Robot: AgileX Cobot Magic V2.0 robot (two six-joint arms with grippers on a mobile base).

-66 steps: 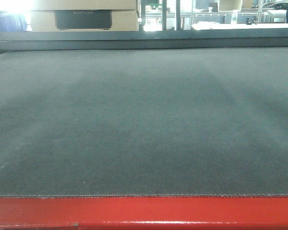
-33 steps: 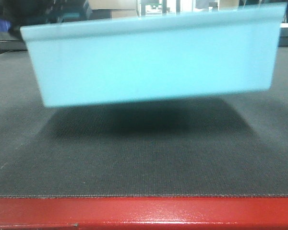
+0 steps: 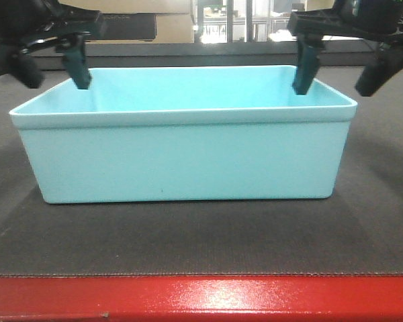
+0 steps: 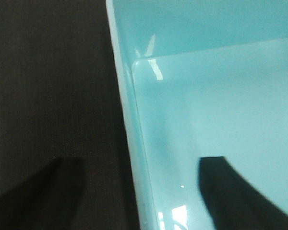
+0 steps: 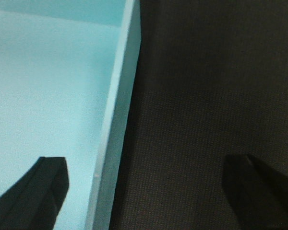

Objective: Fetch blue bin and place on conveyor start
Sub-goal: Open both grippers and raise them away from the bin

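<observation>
Resting on the conveyor start (image 3: 188,238), the blue bin (image 3: 181,161) has the left claw (image 3: 52,72) and right claw (image 3: 337,79) open astride its end walls.

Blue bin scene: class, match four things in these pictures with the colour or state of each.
Column one:
1. blue bin
2. conveyor belt
3. conveyor frame
4. left gripper

Column two:
a. glossy red
b. sitting flat on the belt
c. dark grey, textured
d. jaws open, one on each side of the bin's wall

Pairs: 1-b, 2-c, 3-a, 4-d
</observation>
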